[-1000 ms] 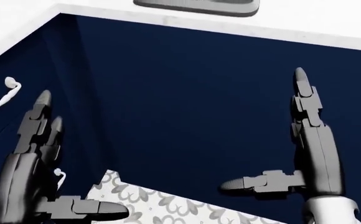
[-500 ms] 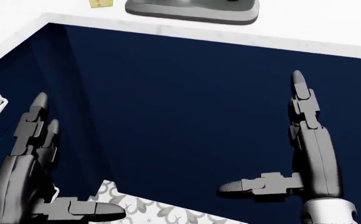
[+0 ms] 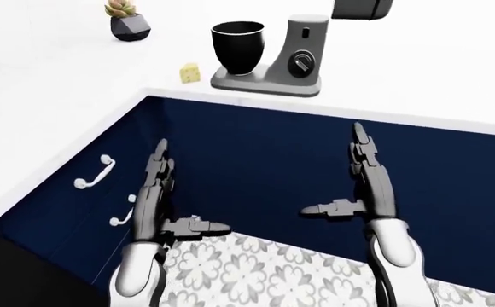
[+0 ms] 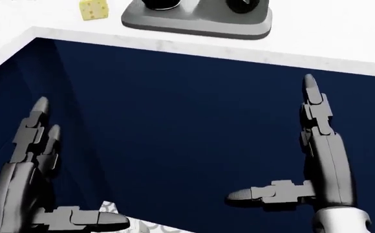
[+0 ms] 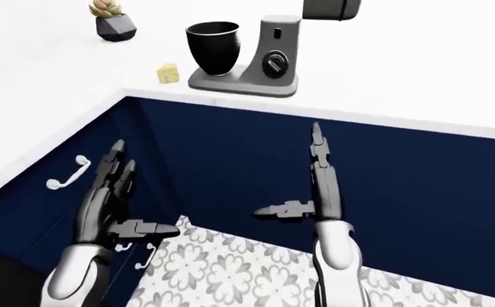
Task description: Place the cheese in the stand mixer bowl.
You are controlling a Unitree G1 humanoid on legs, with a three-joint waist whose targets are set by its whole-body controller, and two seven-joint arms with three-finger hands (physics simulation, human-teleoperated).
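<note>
- Upper left of the left-eye view: small succulent in a dark faceted pot (image 3: pixel 130 27) on the white counter (image 3: pixel 51 83), well apart from the other items.
- Left edge, mid-height: white cabinet handles (image 3: pixel 95 174) on the navy cabinet fronts (image 3: pixel 256 153).
- Left hand (image 3: pixel 155 201), lower left of frame: released, fingers straight & pointing up, thumb out to the right; grasps nothing, in front of the navy cabinet corner.
- Cheese (image 3: pixel 189 73), upper left-centre: small yellow wedge on the counter near the inner corner edge, just left of the mixer base, not touching it.
- Black mixer bowl (image 3: pixel 237 47), top centre: upright on the grey base, open mouth up, nothing seen inside.
- Stand mixer (image 3: pixel 303 61): grey column w/ a dark knob, dark head tilted up & cut off by the top edge.
- Right hand (image 3: pixel 369 188), right of centre: released, fingers straight up, thumb sticking out left; holds nothing, below the counter edge.
- Bottom centre: patterned grey-white floor tiles (image 3: pixel 264 268) between the two arms.
</note>
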